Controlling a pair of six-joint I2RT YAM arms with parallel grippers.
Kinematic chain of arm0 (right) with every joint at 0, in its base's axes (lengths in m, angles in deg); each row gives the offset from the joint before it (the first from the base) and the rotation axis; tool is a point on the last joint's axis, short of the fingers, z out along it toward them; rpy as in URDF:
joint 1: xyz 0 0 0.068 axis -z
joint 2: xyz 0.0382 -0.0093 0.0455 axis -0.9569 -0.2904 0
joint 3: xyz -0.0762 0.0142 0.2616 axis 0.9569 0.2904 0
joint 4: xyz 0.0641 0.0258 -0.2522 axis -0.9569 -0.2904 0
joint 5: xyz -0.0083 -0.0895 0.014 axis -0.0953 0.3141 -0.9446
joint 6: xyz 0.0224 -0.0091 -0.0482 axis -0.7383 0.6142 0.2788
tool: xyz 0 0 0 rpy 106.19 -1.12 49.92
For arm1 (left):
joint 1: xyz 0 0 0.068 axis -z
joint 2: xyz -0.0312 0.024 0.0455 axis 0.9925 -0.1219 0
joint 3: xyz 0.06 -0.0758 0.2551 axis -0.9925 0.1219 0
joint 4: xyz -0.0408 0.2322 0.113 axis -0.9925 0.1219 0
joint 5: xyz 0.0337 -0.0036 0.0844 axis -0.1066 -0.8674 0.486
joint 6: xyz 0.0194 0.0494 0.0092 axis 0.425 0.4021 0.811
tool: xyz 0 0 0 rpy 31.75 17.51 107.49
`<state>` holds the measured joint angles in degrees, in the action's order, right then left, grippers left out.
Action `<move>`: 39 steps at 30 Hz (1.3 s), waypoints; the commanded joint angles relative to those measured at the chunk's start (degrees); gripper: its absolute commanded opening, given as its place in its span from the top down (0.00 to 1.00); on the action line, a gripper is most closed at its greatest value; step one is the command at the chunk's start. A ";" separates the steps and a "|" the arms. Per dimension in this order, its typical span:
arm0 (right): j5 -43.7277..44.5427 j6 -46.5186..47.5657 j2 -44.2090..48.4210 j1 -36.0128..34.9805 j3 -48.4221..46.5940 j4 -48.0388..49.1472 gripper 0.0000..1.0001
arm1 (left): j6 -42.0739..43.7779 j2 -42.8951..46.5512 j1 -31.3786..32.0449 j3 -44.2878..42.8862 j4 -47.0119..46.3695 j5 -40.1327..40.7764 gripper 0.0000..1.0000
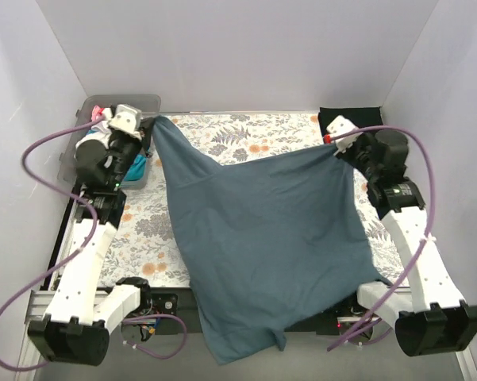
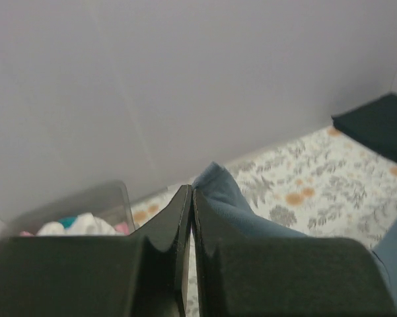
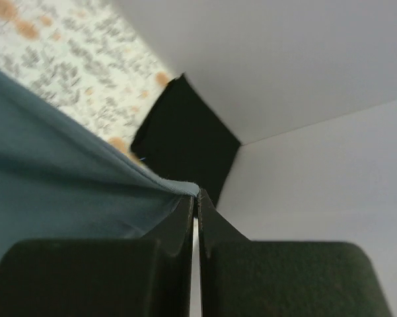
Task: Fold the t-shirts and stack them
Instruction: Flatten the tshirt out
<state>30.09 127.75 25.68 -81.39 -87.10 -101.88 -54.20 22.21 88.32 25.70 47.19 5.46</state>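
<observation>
With the left hand (image 1: 151,125) clamps one far corner of the slate blue-grey t-shirt (image 1: 262,238), with the right hand (image 1: 330,140) the other. Stretches it raised across the bench (image 1: 143,226), lower end spilling over the near edge. Probably spreading out; next calls for lowering both corners evenly, flat for folding.

Left arm (image 1: 86,262) and right arm (image 1: 419,242): white rounded link shells, black joint housings, chunky black bases (image 1: 67,340) at the counter's near edge. A purple cable (image 1: 33,159) runs along each arm, with thin white ties. Left gripper (image 1: 151,125) and right gripper (image 1: 332,143) have white end blocks, the right one with red marks. Small green light on the left arm's upper joint, small red light low by the right base. Fingers (image 2: 162,238) matte black, flat-faced, tapering to thin tips, same on both wrists.
</observation>
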 commanded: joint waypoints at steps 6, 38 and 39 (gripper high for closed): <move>-2.10 1.01 -16.92 -1.39 4.69 17.89 0.99 | 2.34 -22.58 -0.31 5.65 -21.40 -0.98 1.00; -2.96 2.32 -33.64 -0.78 -2.00 -23.73 0.41 | 3.74 -32.81 -3.39 -3.07 41.22 -10.11 0.64; -2.62 2.33 -34.16 -0.78 -1.22 -24.00 0.43 | 3.75 -33.25 -3.21 -2.46 42.36 -10.03 0.65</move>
<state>28.35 129.15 -7.41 -82.20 -89.40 -121.26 -52.49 -10.51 84.82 20.81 80.39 -3.32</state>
